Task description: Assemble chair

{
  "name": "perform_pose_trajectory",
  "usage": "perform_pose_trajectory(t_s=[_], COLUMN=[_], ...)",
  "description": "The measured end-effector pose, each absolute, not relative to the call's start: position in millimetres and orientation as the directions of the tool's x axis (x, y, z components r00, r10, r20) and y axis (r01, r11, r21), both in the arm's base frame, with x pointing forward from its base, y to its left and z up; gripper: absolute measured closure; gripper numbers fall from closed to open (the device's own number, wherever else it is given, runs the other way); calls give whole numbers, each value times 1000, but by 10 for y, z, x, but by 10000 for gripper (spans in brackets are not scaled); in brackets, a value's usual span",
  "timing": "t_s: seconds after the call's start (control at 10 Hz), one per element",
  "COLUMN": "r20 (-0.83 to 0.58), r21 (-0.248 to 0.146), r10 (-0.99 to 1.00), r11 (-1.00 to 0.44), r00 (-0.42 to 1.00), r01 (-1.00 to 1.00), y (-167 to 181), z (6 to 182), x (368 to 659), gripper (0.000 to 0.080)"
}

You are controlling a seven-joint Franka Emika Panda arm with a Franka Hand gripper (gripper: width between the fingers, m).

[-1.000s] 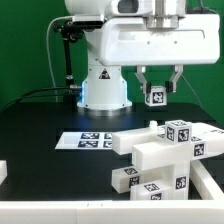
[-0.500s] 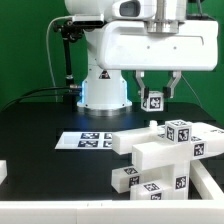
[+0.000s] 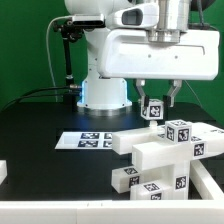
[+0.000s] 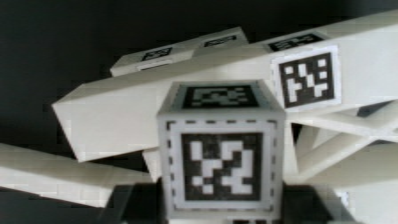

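Lower than a moment before, the white arm's two-finger gripper (image 3: 153,97) had carried its load down toward the stacked parts beneath it. Between its dark fingers, part-way closed, it held a small white plastic cube (image 3: 153,109) bearing a black-and-white square tag, pinched on two opposite sides. In the wrist view that same piece (image 4: 221,140) filled the middle of the picture as a squared-off block with a tag on its end face and another on the face toward the camera.

Directly below and a little forward of the gripper sat the half-built chair (image 3: 165,150): blocky white plastic bars and a thick slab, matte and smooth, with crisp square edges and printed tags on several faces. A tagged cube-like end (image 3: 180,131) stood at the top of that cluster, just under the held piece but apart from it. Another short tagged bar (image 3: 135,180) lay at the foot of the stack, nearer the onlooker.

Off to one side of the gripper, flat on the black table (image 3: 40,120), lay the marker board (image 3: 88,141).

To my eye the descent meant the held piece was being brought in for seating on the assembly; contact had not yet been made, and alignment looked to be the delicate part.
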State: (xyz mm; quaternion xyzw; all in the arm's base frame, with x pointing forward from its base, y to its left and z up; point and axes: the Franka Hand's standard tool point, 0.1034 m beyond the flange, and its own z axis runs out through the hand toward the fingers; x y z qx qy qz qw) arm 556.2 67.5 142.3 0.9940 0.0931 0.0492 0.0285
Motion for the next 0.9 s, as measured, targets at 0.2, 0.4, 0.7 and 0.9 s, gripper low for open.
perform_pose_trajectory(t_s=[0.2, 0.4, 0.7, 0.9], r20=[88, 99, 113, 116], r21=[69, 73, 76, 74], r10=[190, 191, 192, 188], r11=[-980, -980, -980, -981], r00=[978, 977, 975, 975], r01=[184, 184, 184, 181], y=[678, 674, 697, 731], z=[1388, 1366, 1357, 1353], x=[5561, 5583, 5609, 5609], gripper=[515, 515, 515, 515])
